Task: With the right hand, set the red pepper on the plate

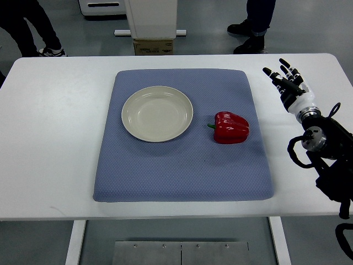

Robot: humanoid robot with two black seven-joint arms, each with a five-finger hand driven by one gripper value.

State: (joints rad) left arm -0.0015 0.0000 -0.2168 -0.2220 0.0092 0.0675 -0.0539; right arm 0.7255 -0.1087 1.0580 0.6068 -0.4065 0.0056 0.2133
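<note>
A red pepper [230, 127] with a green stem lies on its side on the blue mat [182, 165], right of centre. To its left, a round cream plate [157, 114] rests on the same mat with nothing on it. My right hand [284, 78] hovers over the white table to the right of the mat, beyond the pepper's far right. Its fingers are spread and hold nothing. The right arm comes in from the lower right edge. No left arm shows in the picture.
The white table [49, 138] reaches past the mat on every side. Beyond the far edge stand a white machine base [151, 22] with a cardboard box, and the legs and shoes of people [251, 27].
</note>
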